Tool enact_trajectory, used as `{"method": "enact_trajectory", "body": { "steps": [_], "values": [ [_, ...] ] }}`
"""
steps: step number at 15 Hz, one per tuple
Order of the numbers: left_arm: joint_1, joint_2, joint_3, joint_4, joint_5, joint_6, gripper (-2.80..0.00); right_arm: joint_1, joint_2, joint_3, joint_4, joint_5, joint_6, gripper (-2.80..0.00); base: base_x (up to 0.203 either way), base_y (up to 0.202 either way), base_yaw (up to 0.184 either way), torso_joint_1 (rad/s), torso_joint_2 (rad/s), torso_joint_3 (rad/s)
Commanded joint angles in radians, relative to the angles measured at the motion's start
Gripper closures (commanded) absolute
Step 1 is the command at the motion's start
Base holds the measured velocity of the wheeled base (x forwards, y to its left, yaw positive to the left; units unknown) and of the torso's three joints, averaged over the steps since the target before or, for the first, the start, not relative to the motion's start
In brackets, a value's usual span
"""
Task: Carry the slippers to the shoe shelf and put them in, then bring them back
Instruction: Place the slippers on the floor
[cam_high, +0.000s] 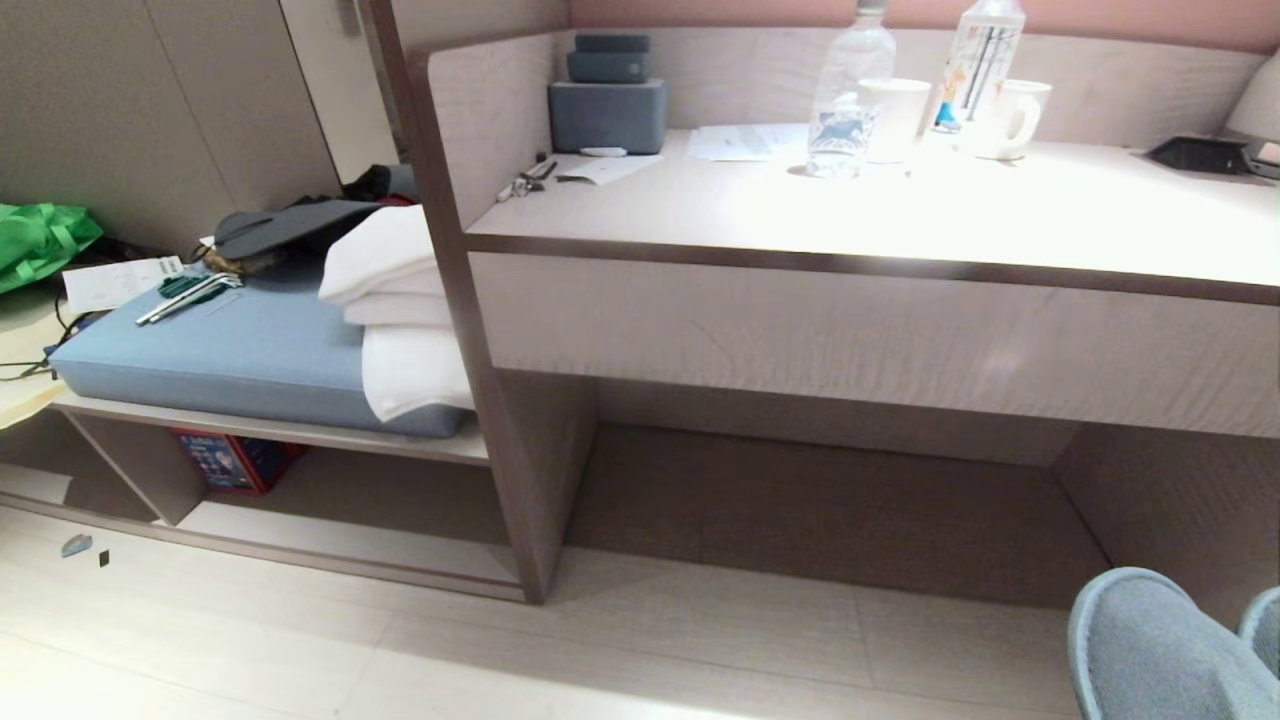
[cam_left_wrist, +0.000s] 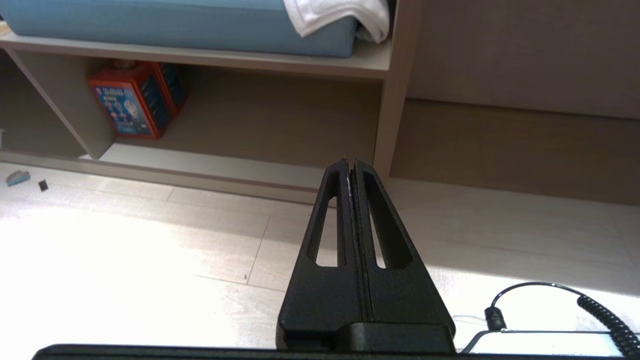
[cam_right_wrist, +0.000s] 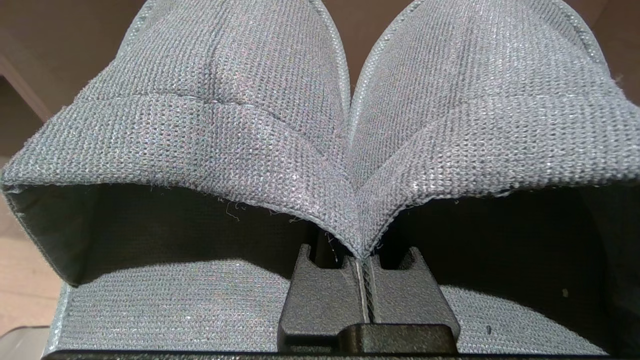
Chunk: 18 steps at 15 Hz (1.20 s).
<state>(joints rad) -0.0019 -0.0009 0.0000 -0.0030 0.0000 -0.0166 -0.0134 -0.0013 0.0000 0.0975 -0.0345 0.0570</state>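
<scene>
Slippers (cam_right_wrist: 320, 150): blue-grey pair, side by side, inner band edges pinched together in right hand (cam_right_wrist: 364, 260), fingers clamped; toes showing low at the head view's right corner, above the floor (cam_high: 600, 640). Shoe shelf (cam_left_wrist: 240, 165): low cubby under the blue cushion (cam_high: 230, 350), apparently without slippers as yet. Placing and return both outstanding. Left hand (cam_left_wrist: 350, 162): closed, holding nothing, idle near the floor. Worktop (cam_high: 900, 210): bottles, mugs.

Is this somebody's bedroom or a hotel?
Probably a hotel room: a pale wood built-in desk holds clear water bottles and white mugs, with folded white towels on a blue cushioned bench.
</scene>
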Motion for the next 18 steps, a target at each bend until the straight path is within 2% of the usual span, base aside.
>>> {"method": "enact_trajectory", "body": {
  "steps": [1, 18],
  "values": [
    [0.000, -0.001, 0.000, 0.000, 0.001, 0.000, 0.00, 0.000, 0.001, 0.002, 0.001, 0.001, 0.000, 0.00, 0.000, 0.000, 0.000, 0.002, 0.00, -0.198],
    [0.000, -0.001, -0.001, 0.000, 0.002, 0.000, 0.00, 0.000, 0.001, 0.002, 0.001, 0.000, 0.000, 0.00, 0.000, 0.000, 0.000, 0.003, 0.00, -0.197]
  ]
}}
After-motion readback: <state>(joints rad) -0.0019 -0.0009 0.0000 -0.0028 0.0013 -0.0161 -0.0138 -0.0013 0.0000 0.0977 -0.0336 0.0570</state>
